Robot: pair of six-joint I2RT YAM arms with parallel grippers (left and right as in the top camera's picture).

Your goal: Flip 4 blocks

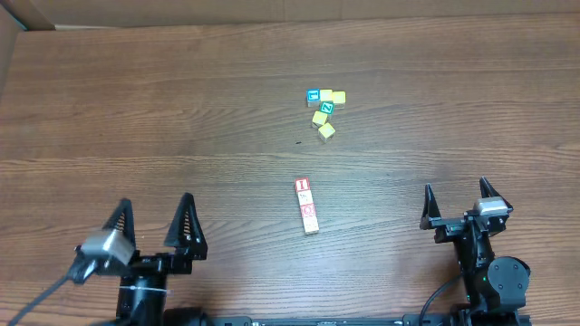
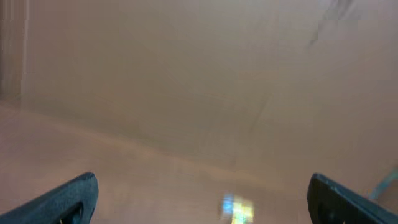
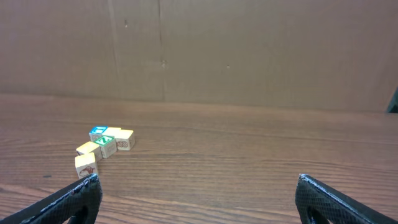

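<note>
Out on the brown wood-grain table (image 1: 136, 109), ahead of both arms and between them: four tiny pale wooden cubes with red frames and red printed marks (image 1: 306, 206), touching end to end in one short row. Runs with its long axis away from the robot, leaning a little, far end toward the left side, near end toward the right. Sits inward of the black left gripper (image 1: 154, 201) and inward of the black right gripper (image 1: 456, 186), about midway, so neither arm judged clearly nearer. Both sets of jaws spread wide, pinching nothing, at the near edge. Well beyond the row, a loose cluster of small yellow, blue-faced and green-faced cubes (image 1: 324, 109), apart from it and no part of the job. Missing from both wrist views, the red-marked row; only the cluster there. Likely calls for a sideways reach inward, fingers closing across the row's short width on an end cube.
</note>
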